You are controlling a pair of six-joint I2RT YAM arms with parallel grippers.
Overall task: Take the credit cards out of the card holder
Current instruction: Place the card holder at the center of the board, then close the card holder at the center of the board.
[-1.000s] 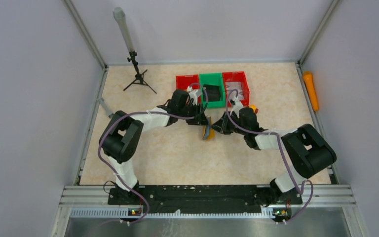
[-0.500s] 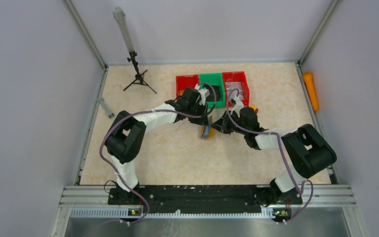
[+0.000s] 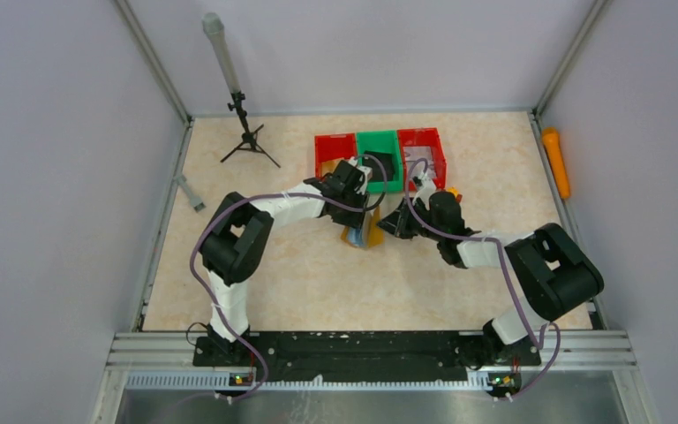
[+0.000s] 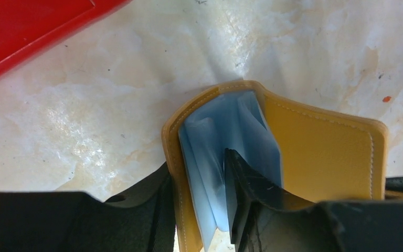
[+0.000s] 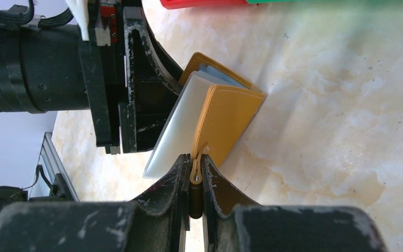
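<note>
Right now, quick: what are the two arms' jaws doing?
Left gripper: straddling the wallet cover; grip cannot be told.
Right gripper: closed on the wallet's tab.

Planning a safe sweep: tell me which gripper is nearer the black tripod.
Left. The left gripper straddles one cover of the wallet, on the side toward the tripod; the right gripper pinches the wallet's tab from the opposite side, farther away.

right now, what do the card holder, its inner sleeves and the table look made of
Card holder: mustard leather or imitation leather, matte, stitched along the edge.
Inner sleeves: thin bluish plastic, glossy and translucent.
Table: cream marble-look top, smooth with soft sheen; stone or printed laminate, cannot tell.
</note>
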